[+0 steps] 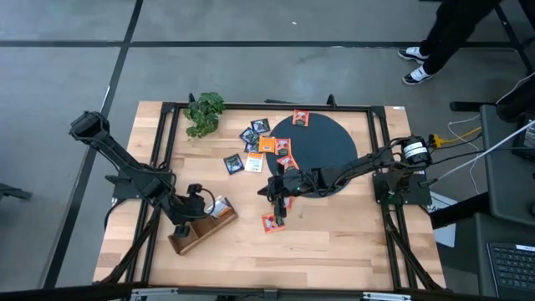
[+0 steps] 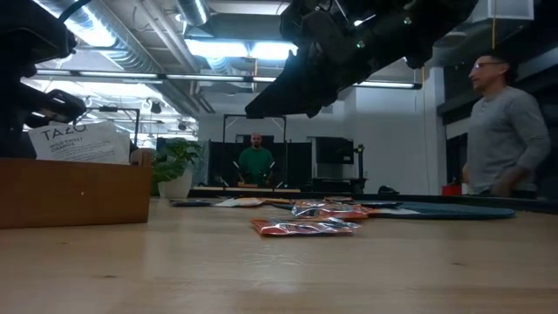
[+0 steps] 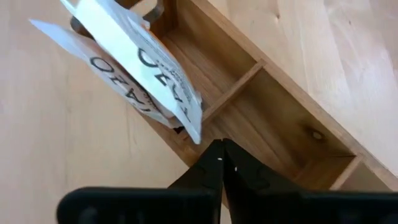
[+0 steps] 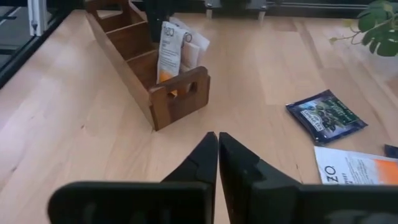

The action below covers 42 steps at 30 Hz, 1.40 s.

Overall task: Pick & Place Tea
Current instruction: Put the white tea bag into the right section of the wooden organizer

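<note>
The table [image 1: 334, 230] is seen carrying a dark disc [image 1: 322, 150] and a wooden tray [image 1: 201, 232]. Tea sachets [image 1: 255, 142] are scattered beside the disc. The left end effector [image 3: 219, 163] is held closed over the tray; the right end effector [image 4: 217, 146] is closed, empty, above the table.

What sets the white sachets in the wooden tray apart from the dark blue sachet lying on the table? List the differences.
The white sachets stand upright in the wooden tray's end compartment; the dark blue sachet lies flat on the bare table. The white ones are pale with dark lettering; the blue one is dark with a printed picture. Both are small, flat tea packets.
</note>
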Each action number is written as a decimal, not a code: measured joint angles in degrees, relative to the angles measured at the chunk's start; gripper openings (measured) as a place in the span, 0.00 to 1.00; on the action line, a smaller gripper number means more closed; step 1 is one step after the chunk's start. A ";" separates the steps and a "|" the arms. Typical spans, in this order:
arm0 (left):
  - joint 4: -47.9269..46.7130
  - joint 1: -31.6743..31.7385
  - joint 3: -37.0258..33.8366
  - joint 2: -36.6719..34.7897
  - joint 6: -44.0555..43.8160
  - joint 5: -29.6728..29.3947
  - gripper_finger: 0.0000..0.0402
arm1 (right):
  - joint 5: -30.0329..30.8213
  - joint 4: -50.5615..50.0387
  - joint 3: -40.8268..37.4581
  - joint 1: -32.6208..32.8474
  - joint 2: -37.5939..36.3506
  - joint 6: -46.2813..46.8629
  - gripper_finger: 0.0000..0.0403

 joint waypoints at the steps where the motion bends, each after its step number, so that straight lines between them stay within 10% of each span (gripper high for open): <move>1: 0.02 0.00 0.00 0.00 0.26 -0.45 0.01 | 0.23 0.00 0.00 0.00 0.00 0.00 0.05; 42: -12.81 0.07 8.15 0.00 3.54 -12.46 0.01 | 0.45 0.72 0.02 0.00 0.02 1.26 0.05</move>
